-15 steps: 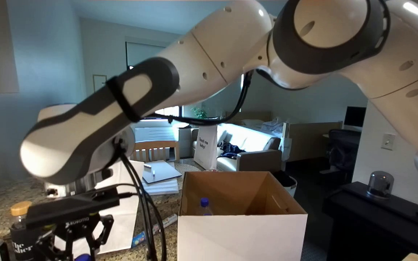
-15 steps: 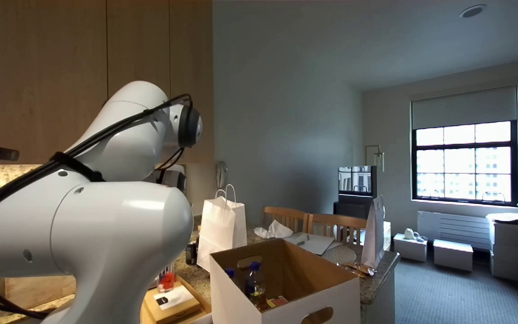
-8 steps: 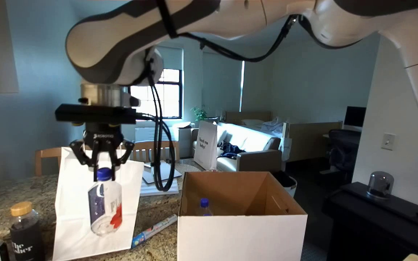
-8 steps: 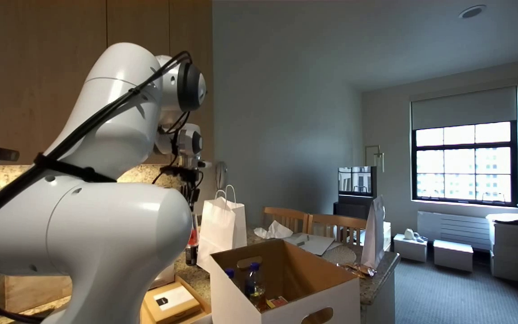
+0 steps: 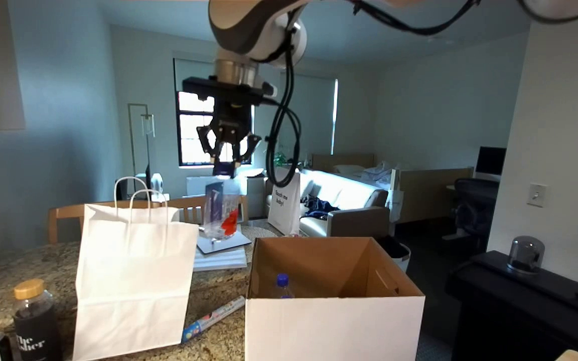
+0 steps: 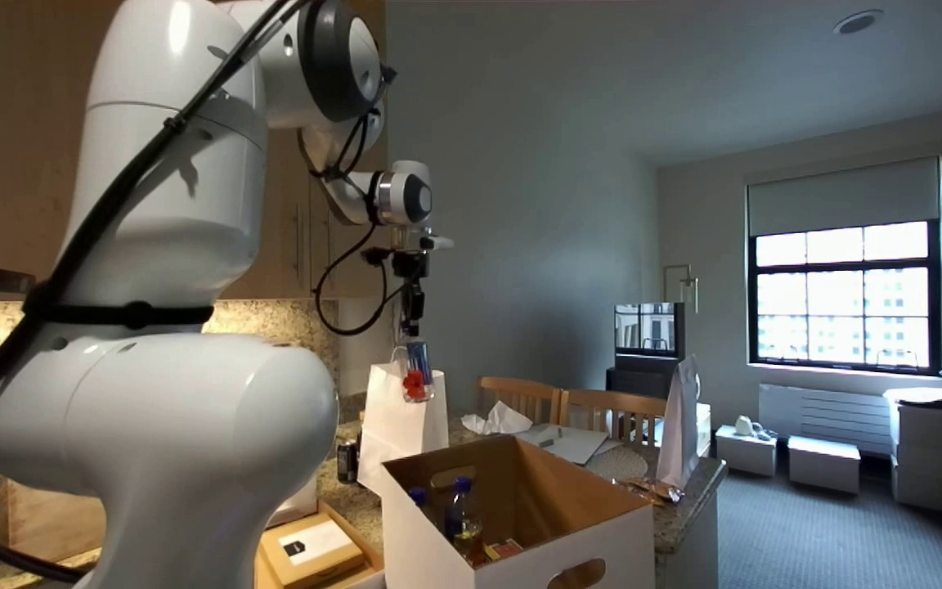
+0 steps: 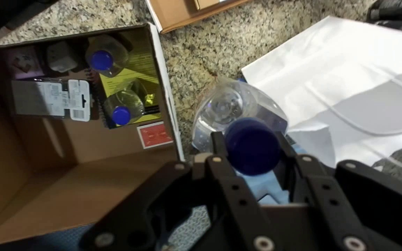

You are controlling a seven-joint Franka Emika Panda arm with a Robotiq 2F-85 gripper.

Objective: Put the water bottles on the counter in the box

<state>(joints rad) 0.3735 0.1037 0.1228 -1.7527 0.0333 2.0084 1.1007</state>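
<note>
Speckled stone countertop point(image 7: 201, 52): the hand point(image 5: 225, 169) grasps a water bottle point(image 5: 221, 208) by its cap point(image 7: 252, 150), aloft beside the box point(image 5: 334, 328). Likely hazards—slippage or swing from so narrow a hold; carried low, the bottle could strike the rim point(image 7: 168, 90) or topple the standing bottles point(image 7: 129, 103) inside.

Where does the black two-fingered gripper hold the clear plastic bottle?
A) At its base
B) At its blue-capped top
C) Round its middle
B: the wrist view shows the gripper closed on the round blue cap, with the bottle hanging below in both exterior views.
</note>
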